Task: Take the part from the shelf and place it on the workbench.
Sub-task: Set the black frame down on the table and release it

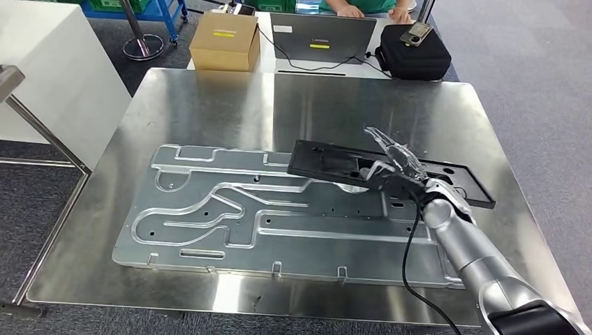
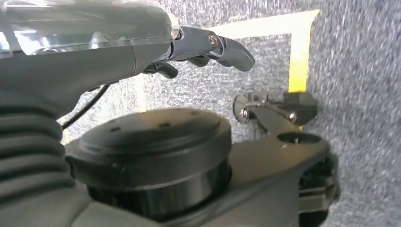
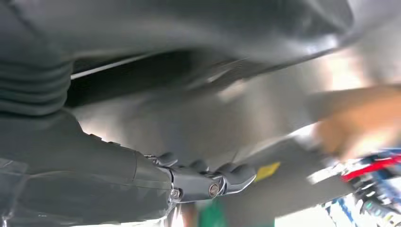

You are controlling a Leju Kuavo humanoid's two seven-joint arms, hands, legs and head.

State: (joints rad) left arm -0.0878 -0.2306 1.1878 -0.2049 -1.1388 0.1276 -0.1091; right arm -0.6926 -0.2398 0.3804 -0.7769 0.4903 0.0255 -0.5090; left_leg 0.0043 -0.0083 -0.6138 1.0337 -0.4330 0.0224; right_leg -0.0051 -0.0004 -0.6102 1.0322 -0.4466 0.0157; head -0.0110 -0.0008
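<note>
A flat black part [image 1: 328, 159], long with cut-outs, stretches across the right half of the steel workbench [image 1: 209, 105], its left end over a large grey aluminium plate [image 1: 230, 216]. My right hand [image 1: 396, 166] is open at the part near its middle. In the right wrist view the hand's fingers [image 3: 213, 182] stretch out nearly straight, clear of the blurred dark part [image 3: 137, 78]. My left hand [image 2: 142, 52] hangs over grey carpet, fingers loosely bent and holding nothing.
At the bench's far edge stand a cardboard box [image 1: 225, 40], a laptop [image 1: 322, 36] and a black case [image 1: 413, 52]; a person [image 1: 363, 5] sits behind them. A white cabinet [image 1: 42, 70] stands at the left. Bare steel lies beyond the part.
</note>
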